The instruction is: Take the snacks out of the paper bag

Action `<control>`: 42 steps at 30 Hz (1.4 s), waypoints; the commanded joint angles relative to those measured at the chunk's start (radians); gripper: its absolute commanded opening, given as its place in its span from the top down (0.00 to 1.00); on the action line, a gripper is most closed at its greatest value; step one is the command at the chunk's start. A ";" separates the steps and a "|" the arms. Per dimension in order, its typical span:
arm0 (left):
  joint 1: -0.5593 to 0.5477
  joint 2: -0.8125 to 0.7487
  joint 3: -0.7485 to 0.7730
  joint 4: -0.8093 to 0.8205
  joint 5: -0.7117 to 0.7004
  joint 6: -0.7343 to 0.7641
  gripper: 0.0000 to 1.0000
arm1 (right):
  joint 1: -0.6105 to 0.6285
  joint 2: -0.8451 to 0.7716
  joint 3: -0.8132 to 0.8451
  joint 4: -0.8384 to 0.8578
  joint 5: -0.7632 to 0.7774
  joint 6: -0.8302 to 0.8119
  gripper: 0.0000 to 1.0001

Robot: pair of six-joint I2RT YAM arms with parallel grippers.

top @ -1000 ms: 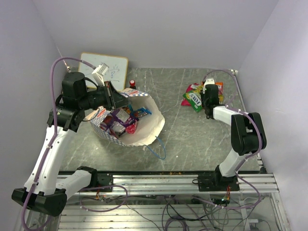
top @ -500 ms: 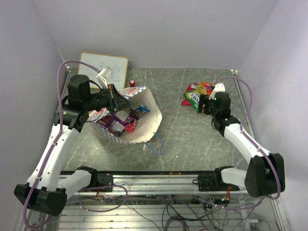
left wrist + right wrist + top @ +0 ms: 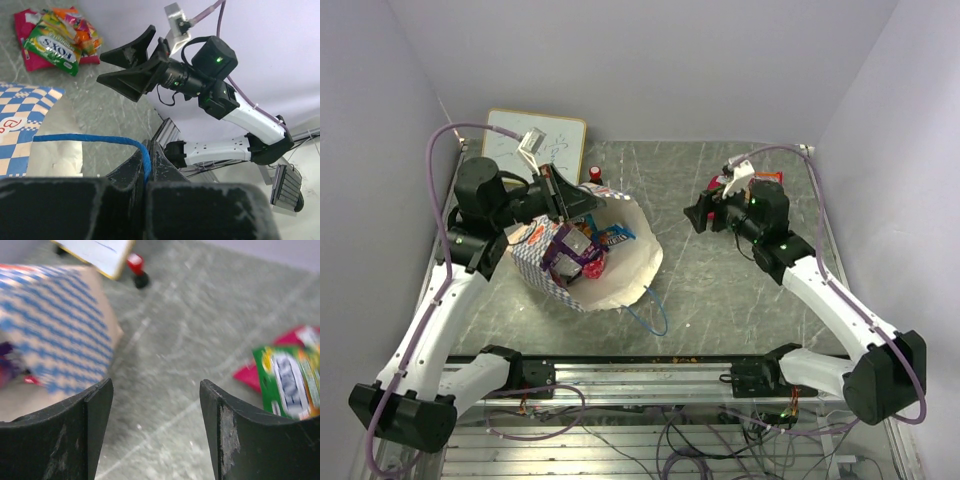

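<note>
left gripper (image 3: 146,172) is clamped on the blue cord handle (image 3: 90,138) of the paper bag (image 3: 625,262), which lies tipped with more snacks (image 3: 575,255) inside. right gripper (image 3: 155,430) hangs jaws apart and empty, between bag and green and pink snacks (image 3: 287,385). whiteboard (image 3: 535,140) and red knob (image 3: 136,265) stand behind.

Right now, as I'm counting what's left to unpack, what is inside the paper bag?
Through the open mouth of the paper bag: a purple packet, a red packet and a blue packet, piled together. Anything under them or behind the checkered wall is covered.
</note>
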 commanded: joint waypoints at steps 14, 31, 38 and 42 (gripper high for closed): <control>-0.027 -0.096 -0.121 0.301 -0.050 -0.233 0.93 | 0.614 0.142 -0.043 0.458 0.025 -0.148 0.31; -0.035 -0.016 0.048 0.140 -0.020 -0.091 0.93 | 0.678 0.736 0.250 0.670 0.420 -0.194 0.24; -0.035 0.042 0.164 -0.105 0.009 0.099 0.93 | 0.670 0.854 0.307 0.753 0.450 -0.253 0.15; -0.035 0.053 0.201 -0.175 0.004 0.166 0.93 | 0.661 0.907 0.293 0.849 0.379 -0.270 0.11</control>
